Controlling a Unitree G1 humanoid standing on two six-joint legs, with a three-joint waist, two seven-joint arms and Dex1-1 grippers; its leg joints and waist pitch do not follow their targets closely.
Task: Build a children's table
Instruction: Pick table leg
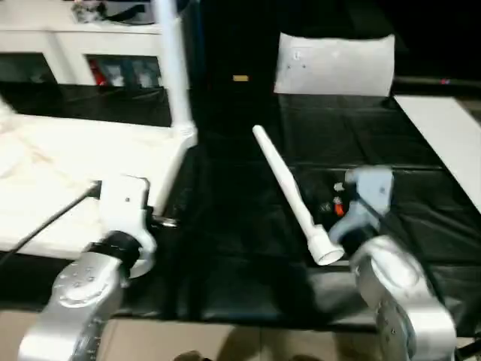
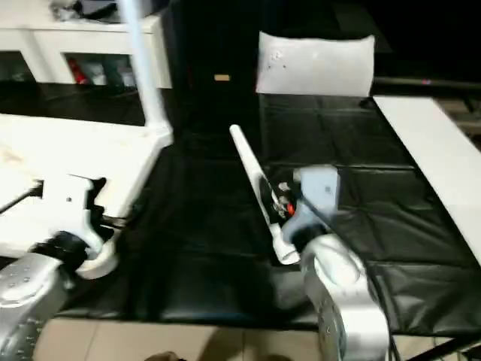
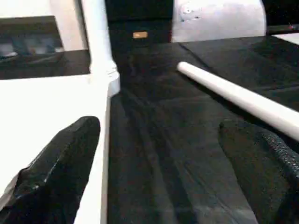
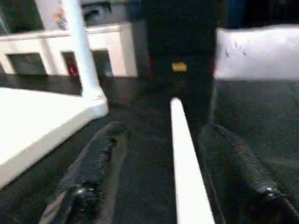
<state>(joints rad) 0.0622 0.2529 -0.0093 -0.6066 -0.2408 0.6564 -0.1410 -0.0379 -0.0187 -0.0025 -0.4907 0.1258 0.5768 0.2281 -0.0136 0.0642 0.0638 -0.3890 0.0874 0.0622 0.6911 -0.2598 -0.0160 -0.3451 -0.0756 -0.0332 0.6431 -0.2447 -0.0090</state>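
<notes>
while its fingers straddle the loose leg (image 4: 184, 163), the right gripper (image 4: 175, 186) stands part open, seemingly not yet pinching it.

the left gripper (image 3: 159, 172) gapes wide and empty over the near edge of the tabletop (image 1: 83, 162), just left of that leg, which lies on the black mat (image 1: 240, 241). another leg (image 1: 171, 60) stands upright in the tabletop's far corner socket, leftward of the loose leg's narrow tip.
</notes>
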